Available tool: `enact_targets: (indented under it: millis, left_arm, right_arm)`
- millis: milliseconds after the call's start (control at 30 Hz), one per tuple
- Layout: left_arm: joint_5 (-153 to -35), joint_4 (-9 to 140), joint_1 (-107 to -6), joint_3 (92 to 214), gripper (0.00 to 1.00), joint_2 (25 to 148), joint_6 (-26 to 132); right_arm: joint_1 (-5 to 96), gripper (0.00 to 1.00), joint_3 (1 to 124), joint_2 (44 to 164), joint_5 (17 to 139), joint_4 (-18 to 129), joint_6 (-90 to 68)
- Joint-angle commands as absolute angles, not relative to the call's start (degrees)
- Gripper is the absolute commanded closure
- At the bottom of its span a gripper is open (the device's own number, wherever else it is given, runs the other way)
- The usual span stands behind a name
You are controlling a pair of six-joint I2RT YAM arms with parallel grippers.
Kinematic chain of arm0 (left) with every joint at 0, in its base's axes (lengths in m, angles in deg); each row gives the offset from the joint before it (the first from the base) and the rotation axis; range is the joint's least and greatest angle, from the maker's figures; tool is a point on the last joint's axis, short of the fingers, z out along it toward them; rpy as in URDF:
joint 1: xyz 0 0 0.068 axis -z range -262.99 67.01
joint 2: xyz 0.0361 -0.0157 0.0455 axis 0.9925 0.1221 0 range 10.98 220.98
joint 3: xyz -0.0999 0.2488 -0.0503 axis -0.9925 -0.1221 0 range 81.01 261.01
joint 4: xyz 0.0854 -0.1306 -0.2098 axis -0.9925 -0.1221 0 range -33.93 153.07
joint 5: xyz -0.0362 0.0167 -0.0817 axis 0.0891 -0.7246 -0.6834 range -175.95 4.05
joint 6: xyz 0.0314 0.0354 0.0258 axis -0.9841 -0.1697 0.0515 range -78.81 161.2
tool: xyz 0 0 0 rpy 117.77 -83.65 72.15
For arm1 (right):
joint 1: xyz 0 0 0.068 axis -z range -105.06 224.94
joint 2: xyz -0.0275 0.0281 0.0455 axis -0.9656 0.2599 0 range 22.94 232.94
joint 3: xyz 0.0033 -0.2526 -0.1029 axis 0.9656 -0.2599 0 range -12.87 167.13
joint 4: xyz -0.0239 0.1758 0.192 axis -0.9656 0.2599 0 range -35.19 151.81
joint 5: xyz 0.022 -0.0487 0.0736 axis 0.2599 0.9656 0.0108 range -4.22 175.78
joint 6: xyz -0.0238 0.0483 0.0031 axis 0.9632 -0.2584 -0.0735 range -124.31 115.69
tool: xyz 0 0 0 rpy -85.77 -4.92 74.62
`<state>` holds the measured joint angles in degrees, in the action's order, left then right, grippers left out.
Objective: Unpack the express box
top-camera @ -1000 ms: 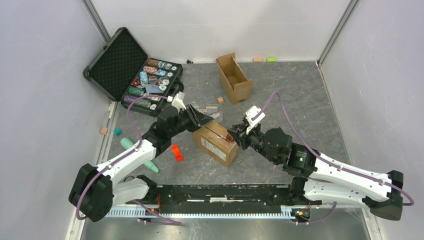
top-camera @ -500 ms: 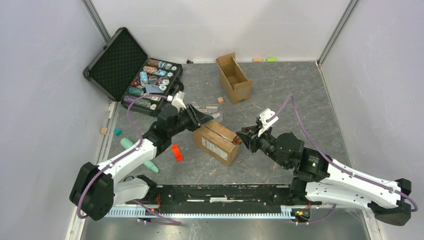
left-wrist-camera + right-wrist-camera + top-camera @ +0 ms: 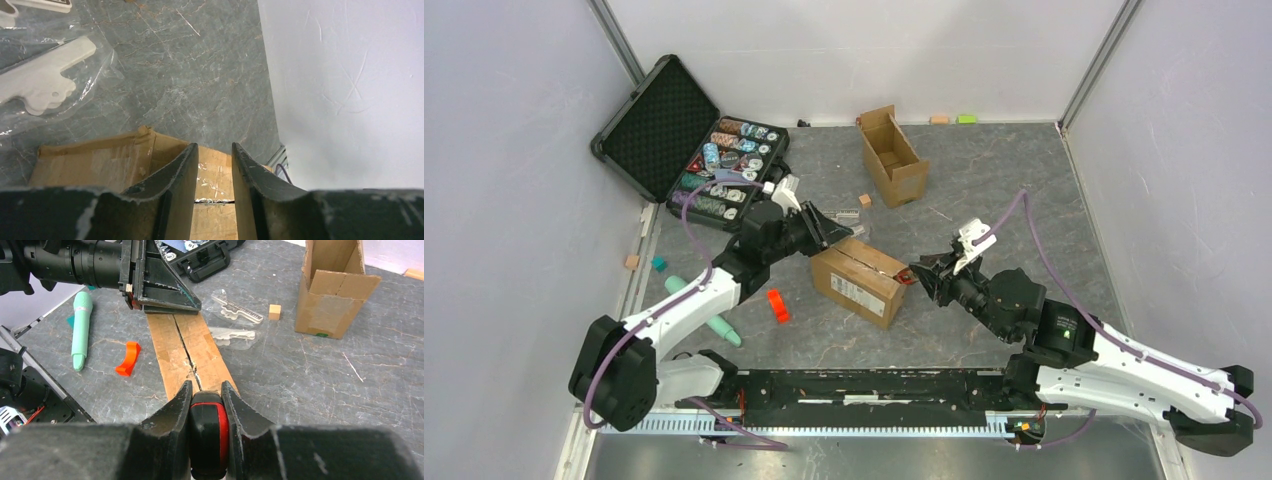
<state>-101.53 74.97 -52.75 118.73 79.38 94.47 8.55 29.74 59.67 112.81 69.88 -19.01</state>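
With our right pincer [image 3: 206, 390] pinching the cutter [image 3: 209, 435], we should slice straight along the seam of the box [image 3: 210, 360] ahead; our left pincer [image 3: 214, 146], slightly spread, should steady the far end.

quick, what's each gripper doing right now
Left gripper: slightly open, holding nothing, over the express box.
Right gripper: shut on a black and red tool.

Left end effector [image 3: 214, 149] ajar, right [image 3: 206, 386] around tool [image 3: 209, 435]

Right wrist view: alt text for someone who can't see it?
The right claw grips a black-and-red tool at the near end of the split seam atop the express box. The left claw is at its far end; an open cardboard box stands beyond.
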Motion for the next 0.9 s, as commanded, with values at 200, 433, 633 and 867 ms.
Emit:
enact_targets:
  millis: [200, 433, 633, 867]
  left_arm:
    - [-98.6, 57.2, -53.2, 125.9, 0.47, 81.6, 81.8]
    - [-99.0, 54.8, -53.1, 128.0, 0.43, 79.5, 80.8]
    - [-99.7, 53.2, -53.0, 128.6, 0.41, 77.3, 80.6]
    - [-96.8, 43.7, -53.0, 132.7, 0.39, 70.8, 79.2]
  right_arm:
    - [8.5, 1.0, 34.2, 59.3, 115.3, 62.9, -16.7]
    - [8.5, 1.0, 33.9, 58.5, 115.6, 57.9, -15.7]
    - [8.5, 1.0, 33.5, 59.3, 116.1, 55.4, -14.9]
    - [8.5, 1.0, 36.3, 63.6, 125.4, 56.2, -6.0]
